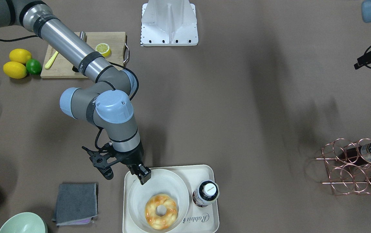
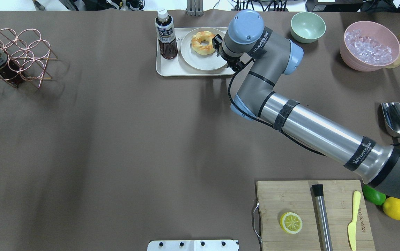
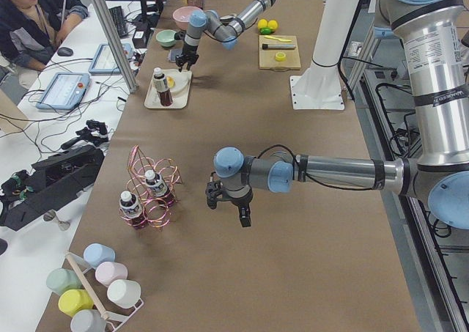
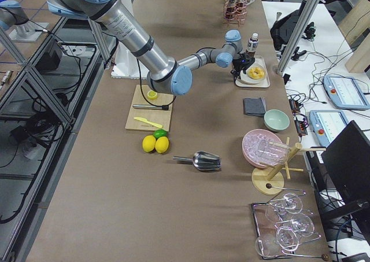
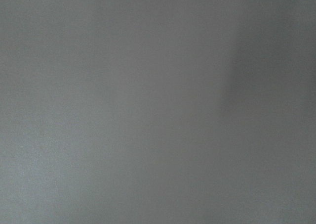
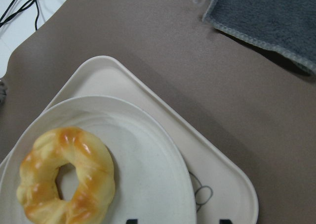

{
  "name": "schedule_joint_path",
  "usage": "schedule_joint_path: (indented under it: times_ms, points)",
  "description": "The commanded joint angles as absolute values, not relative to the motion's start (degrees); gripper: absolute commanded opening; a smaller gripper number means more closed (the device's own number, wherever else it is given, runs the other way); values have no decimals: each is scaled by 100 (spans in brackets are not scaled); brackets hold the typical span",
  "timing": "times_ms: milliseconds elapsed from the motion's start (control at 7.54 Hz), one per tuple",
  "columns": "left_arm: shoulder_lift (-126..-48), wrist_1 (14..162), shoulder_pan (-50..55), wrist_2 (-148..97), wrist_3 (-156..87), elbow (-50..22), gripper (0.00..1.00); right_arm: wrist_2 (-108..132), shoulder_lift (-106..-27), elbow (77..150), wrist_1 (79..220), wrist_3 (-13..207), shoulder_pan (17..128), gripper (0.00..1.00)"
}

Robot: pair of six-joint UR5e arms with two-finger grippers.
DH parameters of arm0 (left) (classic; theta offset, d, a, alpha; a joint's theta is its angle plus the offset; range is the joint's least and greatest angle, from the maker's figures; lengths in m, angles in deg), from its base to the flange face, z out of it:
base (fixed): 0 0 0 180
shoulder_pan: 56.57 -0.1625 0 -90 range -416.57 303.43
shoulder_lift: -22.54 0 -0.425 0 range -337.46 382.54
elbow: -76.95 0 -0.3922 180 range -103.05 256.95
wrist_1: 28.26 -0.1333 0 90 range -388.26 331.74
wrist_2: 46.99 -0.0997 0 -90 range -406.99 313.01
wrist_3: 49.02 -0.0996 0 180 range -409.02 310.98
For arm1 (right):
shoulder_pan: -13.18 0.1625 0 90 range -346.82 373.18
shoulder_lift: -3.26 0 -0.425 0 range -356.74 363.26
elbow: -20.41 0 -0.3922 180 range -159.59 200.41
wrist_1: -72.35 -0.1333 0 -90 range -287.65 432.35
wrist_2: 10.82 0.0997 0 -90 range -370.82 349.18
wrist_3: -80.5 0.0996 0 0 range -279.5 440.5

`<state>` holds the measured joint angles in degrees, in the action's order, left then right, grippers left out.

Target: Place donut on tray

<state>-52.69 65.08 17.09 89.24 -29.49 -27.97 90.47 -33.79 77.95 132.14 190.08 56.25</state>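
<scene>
The donut [image 1: 161,211], a glossy golden ring, lies on a round off-white plate [image 1: 172,184] that sits on the cream tray [image 1: 205,170] at the table's far edge. It also shows in the overhead view [image 2: 203,42] and the right wrist view [image 6: 66,174]. My right gripper [image 1: 142,176] hangs over the plate's rim beside the donut, apart from it. Its fingertips [image 6: 131,220] stand apart with nothing between them, so it is open and empty. My left gripper [image 3: 231,211] hangs over bare table near the wire rack; I cannot tell if it is open.
A dark drink bottle [image 1: 206,193] stands on the tray beside the plate. A grey cloth [image 1: 75,203] and a green bowl [image 2: 307,26] lie near the tray. A pink bowl of ice [image 2: 371,45], a metal scoop [image 2: 397,118], a cutting board [image 2: 311,212] and a copper wire rack [image 2: 11,57] stand further off.
</scene>
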Motion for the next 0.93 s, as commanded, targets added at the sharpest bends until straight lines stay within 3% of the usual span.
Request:
schedule_joint_path:
  times_ms: [0, 398, 796]
  points:
    - [-5252, 6508, 1709, 8924, -2951, -2791, 98, 9166, -3636, 8322, 13316, 18642, 5713, 100]
    - [-5235, 6508, 1709, 8924, -2951, -2799, 98, 9859, -4925, 10008, 14089, 17544, 6019, 100]
    - [-5226, 6517, 1709, 8924, -2951, -2791, 98, 10815, -6935, 11607, 14090, 15949, 6869, 100]
